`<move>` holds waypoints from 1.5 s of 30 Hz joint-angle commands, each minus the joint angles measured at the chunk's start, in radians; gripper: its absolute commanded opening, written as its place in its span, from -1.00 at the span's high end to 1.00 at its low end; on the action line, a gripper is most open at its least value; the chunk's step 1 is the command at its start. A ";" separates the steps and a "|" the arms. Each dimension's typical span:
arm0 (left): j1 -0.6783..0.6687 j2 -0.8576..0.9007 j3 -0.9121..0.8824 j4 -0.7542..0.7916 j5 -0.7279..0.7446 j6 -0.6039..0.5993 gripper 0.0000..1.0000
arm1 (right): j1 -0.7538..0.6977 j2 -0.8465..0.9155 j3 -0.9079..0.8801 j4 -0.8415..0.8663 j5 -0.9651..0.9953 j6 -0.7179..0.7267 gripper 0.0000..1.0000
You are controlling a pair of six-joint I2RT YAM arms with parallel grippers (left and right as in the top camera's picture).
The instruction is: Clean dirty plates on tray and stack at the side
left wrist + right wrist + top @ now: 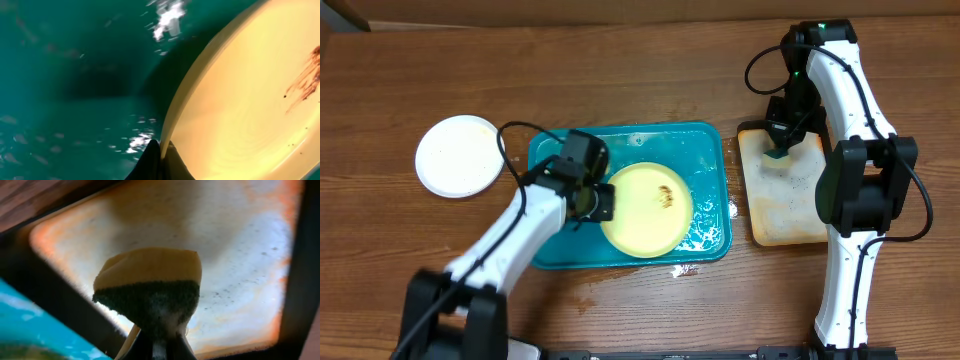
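The left pincer is clamped on the left rim of the yellow-green plate, which lies inside the teal tray. The hold seems meant to steady the plate for scrubbing, with its brown smear facing up. The right pincer is closed on a yellow sponge with a dark scouring face and hangs over the tan tray, well apart from the plate, which sits off to its left. A white plate rests on the table left of the teal tray, likely the stacking spot.
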 commanded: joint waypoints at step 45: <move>0.207 0.150 0.091 -0.026 0.210 -0.019 0.92 | 0.533 -0.019 -0.220 0.356 -0.203 -0.129 0.92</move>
